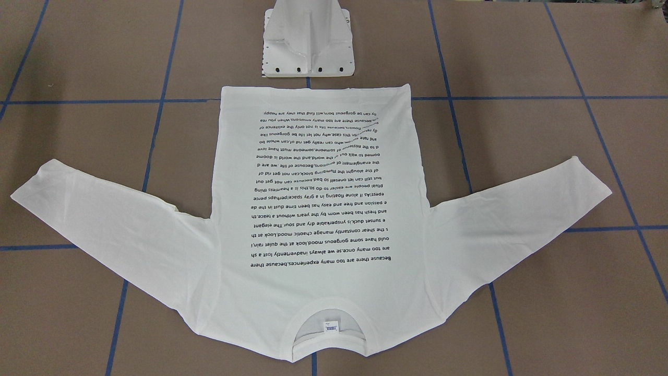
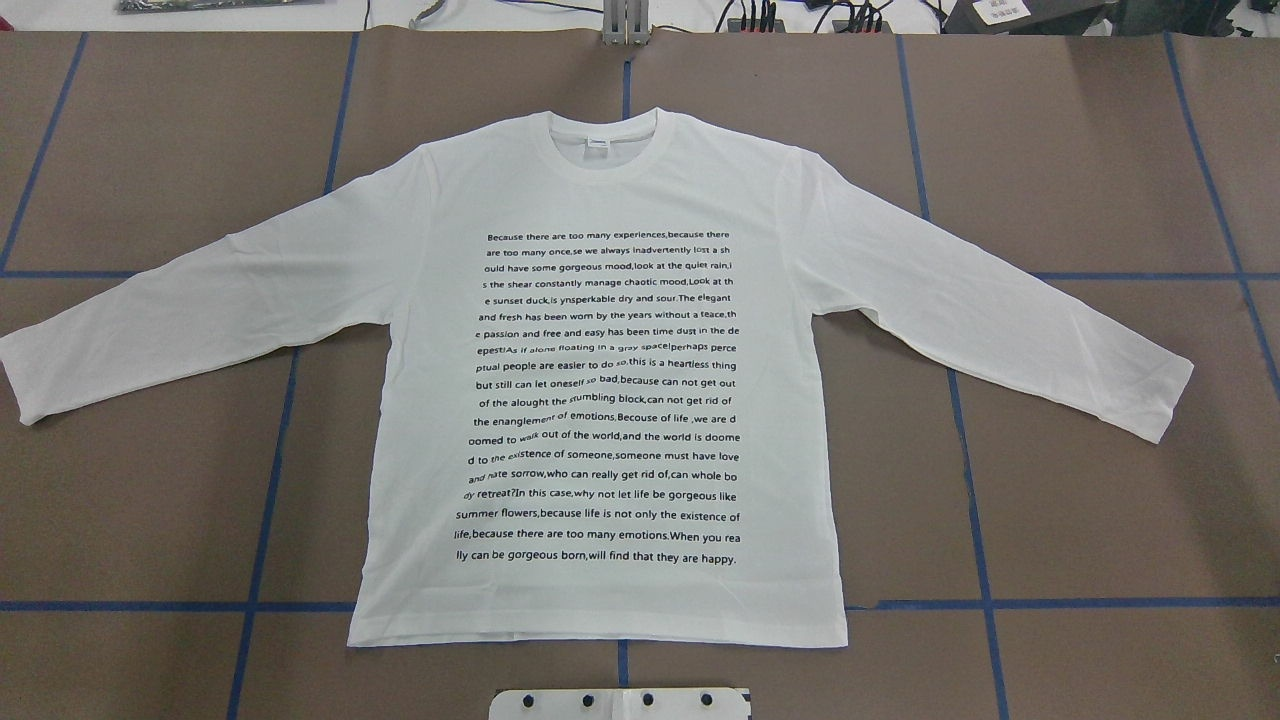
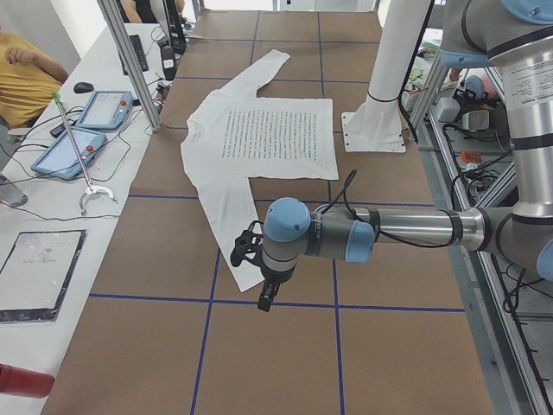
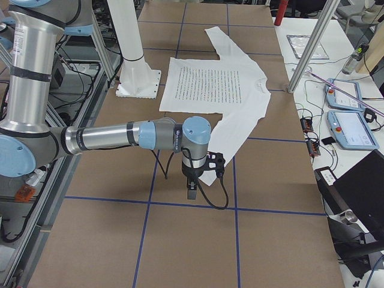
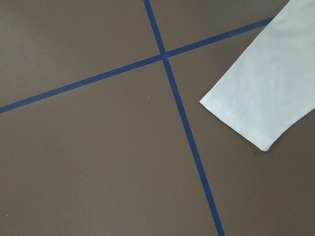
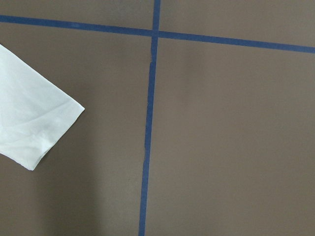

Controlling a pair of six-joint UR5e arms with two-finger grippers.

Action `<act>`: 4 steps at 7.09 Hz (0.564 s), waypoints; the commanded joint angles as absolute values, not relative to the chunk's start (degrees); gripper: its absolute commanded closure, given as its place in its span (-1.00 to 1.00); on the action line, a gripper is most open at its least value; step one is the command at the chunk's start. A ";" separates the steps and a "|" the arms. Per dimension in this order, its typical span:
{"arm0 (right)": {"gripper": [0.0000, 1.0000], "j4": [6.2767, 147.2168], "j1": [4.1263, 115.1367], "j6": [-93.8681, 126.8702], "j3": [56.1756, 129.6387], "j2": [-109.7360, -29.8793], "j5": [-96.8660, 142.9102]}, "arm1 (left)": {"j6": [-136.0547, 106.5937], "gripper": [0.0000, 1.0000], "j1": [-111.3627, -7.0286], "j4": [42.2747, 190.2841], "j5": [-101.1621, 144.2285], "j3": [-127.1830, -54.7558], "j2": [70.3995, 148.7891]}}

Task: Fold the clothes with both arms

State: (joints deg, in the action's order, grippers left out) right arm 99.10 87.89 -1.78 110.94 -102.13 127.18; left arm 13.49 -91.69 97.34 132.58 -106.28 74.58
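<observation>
Two grippers showed only in the side views, so whether their fingers were spread or pressed together I cannot tell. The left gripper point(image 3: 266, 298) hung pointing down over the table near one sleeve end. The right gripper point(image 4: 191, 191) hung the same way near the other sleeve end. Neither could be seen touching cloth. Each wrist view looked down on one cuff, the left cuff point(image 5: 246, 118) and the right cuff point(image 6: 39, 128), both lying flat beside a crossing of tape. Two arms, the left arm point(image 3: 406, 229) and the right arm point(image 4: 108, 137), reached out level from the robot's side.

One white T-shirt point(image 2: 600, 300) lay spread flat in the middle of the table point(image 2: 1100, 500), printed side up. It had one block of black text point(image 2: 600, 400), one ribbed collar point(image 2: 610, 160) and one small neck tag point(image 1: 330, 326). Its long axis ran from hem to collar, straight away from the robot. The hem lay near the one white pedestal point(image 1: 308, 47), and the collar pointed to the far edge. Its two sleeves stretched out to either side, slanting back toward the robot.

The table was brown and marked in squares by blue tape lines point(image 2: 980, 500). Beyond it stood a white bench with two tablets point(image 3: 104, 108), and one person in yellow point(image 3: 26, 78) sat there.
</observation>
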 commanded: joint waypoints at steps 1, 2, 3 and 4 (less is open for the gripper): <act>-1.00 98.61 87.80 -1.58 110.92 -102.13 127.26 | 13.19 -1.00 -91.67 99.30 132.54 -107.39 74.53; -1.00 98.61 87.80 -1.50 111.27 -102.13 127.27 | 13.36 -1.00 -91.76 99.40 132.89 -107.84 74.53; -1.00 98.09 87.80 -1.84 110.92 -100.65 127.09 | 13.19 -1.00 -91.67 99.58 132.63 -108.54 74.62; -1.00 97.82 87.63 -1.24 110.92 -99.94 127.09 | 13.01 -1.00 -91.67 101.93 132.98 -108.98 74.62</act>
State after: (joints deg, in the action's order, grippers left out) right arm 98.22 87.74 -1.62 111.00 -101.00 127.15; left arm 13.19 -91.69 100.05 132.77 -108.33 74.58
